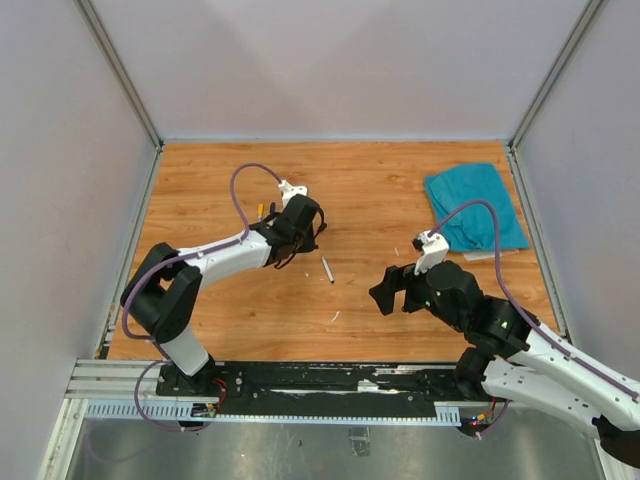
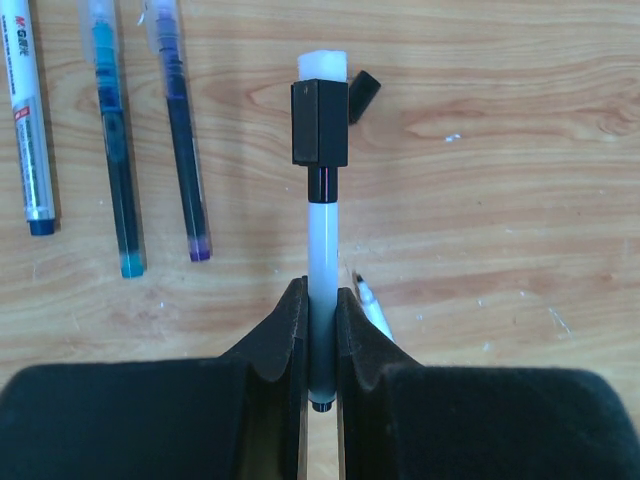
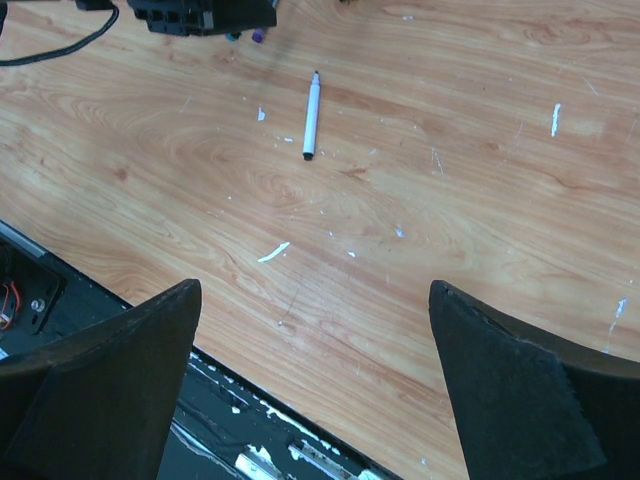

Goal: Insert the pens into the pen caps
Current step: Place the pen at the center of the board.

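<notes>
On the wooden table [image 1: 400, 180], a white pen [image 1: 327, 269] lies between the left claw [image 1: 298, 232] and the right claw [image 1: 393, 294]. A teal cloth [image 1: 475, 205] sits far right.

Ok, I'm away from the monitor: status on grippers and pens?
Left gripper shut on white pen, black cap at its far end. Right gripper open, empty. Loose pen on table, nothing blocking it.

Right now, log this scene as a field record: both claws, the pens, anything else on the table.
left claw: shut on white pen, black cap at its far end
right claw: open, empty, above the table
loose pen: white, lying alone between the arms
other pens: three, side by side near the left claw
cloth: teal, far right corner
</notes>
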`<state>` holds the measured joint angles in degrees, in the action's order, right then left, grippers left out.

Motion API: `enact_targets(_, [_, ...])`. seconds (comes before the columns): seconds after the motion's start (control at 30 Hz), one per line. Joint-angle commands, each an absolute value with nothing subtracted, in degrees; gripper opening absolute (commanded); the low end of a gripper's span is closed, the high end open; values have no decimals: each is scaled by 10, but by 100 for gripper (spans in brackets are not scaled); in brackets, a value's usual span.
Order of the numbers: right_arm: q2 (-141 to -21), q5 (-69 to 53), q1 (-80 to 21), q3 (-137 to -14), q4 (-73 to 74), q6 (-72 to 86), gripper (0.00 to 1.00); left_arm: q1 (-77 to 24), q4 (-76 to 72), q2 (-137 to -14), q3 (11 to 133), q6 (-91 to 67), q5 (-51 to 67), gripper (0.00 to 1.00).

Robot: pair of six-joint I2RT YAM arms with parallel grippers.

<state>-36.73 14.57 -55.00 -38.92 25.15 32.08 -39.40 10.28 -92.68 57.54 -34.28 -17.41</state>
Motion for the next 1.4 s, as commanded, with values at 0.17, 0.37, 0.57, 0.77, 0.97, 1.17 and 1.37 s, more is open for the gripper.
enact_targets(0.17, [-362,173,-555,-382,308,344,97,-379,133,-1033,667,-315,-224,0])
enact_targets(0.37, [-362,166,-555,-378,314,342,97,-371,141,-1062,678,-316,-244,0])
enact_targets(0.57, [-368,157,-555,-376,314,341,97,-364,148,-1083,688,-308,-251,1])
enact_targets(0.77, [-370,153,-555,-375,313,341,97,-362,157,-1106,706,-305,-249,5])
enact_targets(0.97, [-369,147,-555,-373,313,340,97,-361,160,-1119,712,-308,-249,16])
enact_targets(1.17, [-362,144,-555,-370,306,344,97,-360,159,-1122,709,-314,-249,29])
enact_targets(1.37, [-360,142,-555,-370,305,345,97,-360,156,-1125,706,-315,-244,31])
